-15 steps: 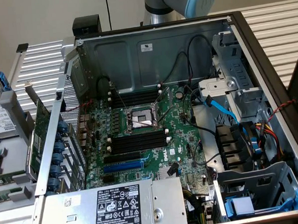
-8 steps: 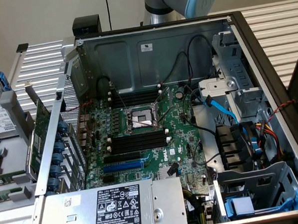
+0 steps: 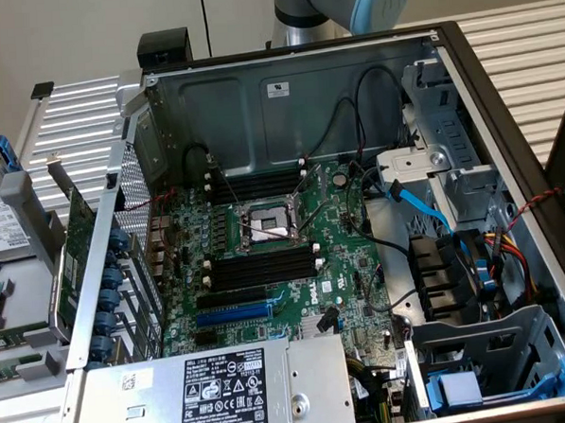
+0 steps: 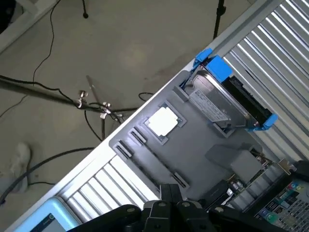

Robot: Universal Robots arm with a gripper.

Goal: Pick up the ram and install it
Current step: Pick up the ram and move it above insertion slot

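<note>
- The pincer (image 4: 170,191) is seen in the wrist view with its black fingers pressed together; nothing is pinched between them.
- It is held above a grey tray (image 4: 207,159) that lies on a slatted metal surface (image 4: 275,53).
- On the tray, a hard drive (image 4: 217,101) in a blue bracket and a square silver processor chip (image 4: 162,121) are laid side by side.
- In the exterior view, a narrow green strip taken to be the ram (image 3: 8,366) is seen on the tray at the lower left edge, outside the computer case (image 3: 286,88); it is partly cut off by the frame, so its exact seating cannot be told.
- The ram is well apart from the pincer's closed tips and is not yet installed.
- Inside the open case, the motherboard (image 3: 342,265) is exposed, with long black memory slots (image 3: 264,266) with white end clips on both sides of the central socket.
- A larger green expansion card (image 3: 73,246) is propped upright just outside the case wall, at the exterior view's left.
- The arm (image 3: 333,5) is seen above the rear edge of the case.
</note>
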